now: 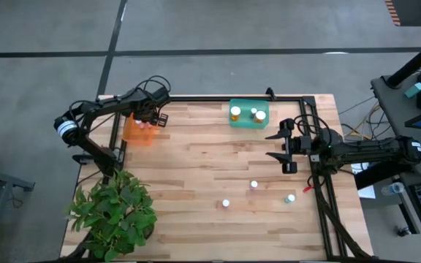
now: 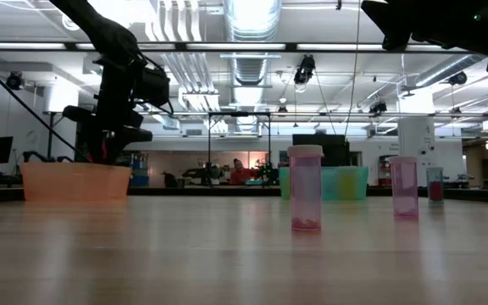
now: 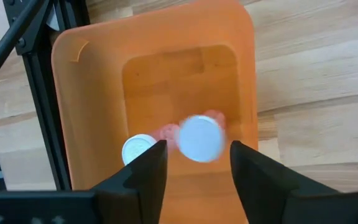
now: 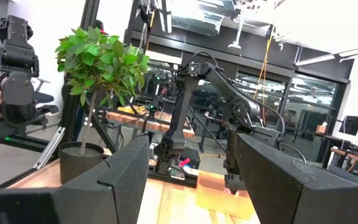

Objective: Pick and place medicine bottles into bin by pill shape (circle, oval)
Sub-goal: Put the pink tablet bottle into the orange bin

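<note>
My left gripper (image 1: pixel 146 120) hangs open over the orange bin (image 1: pixel 136 133) at the table's far left. In the left wrist view a bottle with a white cap (image 3: pixel 199 138) shows blurred inside the bin (image 3: pixel 98 93), between my fingertips and apart from both. A second white cap (image 3: pixel 138 149) rests on the bin floor. My right gripper (image 1: pixel 282 151) is open and empty above the table's right side, pointing left. Three bottles (image 1: pixel 253 185) (image 1: pixel 226 204) (image 1: pixel 290 198) stand upright on the near right of the table. The green bin (image 1: pixel 248 115) holds three bottles.
A potted plant (image 1: pixel 115 208) stands at the near left corner. Black frame rails run along the table's left (image 1: pixel 115 146) and right (image 1: pixel 320 190) edges. In the low view two of the three standing bottles (image 2: pixel 306 188) are pink and the third is blue-grey, with bare wood around them.
</note>
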### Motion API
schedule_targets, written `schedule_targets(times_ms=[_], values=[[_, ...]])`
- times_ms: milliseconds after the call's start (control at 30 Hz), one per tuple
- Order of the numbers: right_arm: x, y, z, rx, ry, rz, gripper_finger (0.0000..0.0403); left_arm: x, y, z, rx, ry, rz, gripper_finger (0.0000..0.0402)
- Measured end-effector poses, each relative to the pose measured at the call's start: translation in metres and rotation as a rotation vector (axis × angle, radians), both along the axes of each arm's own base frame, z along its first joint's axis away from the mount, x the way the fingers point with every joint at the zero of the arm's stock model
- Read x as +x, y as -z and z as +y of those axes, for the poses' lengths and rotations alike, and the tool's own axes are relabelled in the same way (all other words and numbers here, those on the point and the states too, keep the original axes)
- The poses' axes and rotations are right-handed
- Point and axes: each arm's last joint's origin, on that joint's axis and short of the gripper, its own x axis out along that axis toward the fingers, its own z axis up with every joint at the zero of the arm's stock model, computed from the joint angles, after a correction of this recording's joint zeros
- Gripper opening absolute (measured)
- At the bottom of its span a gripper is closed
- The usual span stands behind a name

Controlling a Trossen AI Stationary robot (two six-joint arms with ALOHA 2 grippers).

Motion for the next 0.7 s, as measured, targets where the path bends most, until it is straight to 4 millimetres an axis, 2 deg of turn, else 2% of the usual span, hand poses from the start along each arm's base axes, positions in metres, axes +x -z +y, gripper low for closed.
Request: schedule_targets(times_ms=[333,500,700], values=[[0.0,0.0,0.0,-0.002,0.001,0.0,0.0226,0.002,-0.007,-0.002,0.005,0.04,-0.002,0.0169],[0.0,0.0,0.0,-0.003,0.001,0.0,0.0226,0.009,-0.025,-0.01,0.054,0.106,-0.049,0.017],[0.0,0.0,-0.001,0.01,0.032,-0.001,0.0226,0.01,-0.049,-0.032,0.124,0.2,-0.127,0.017]])
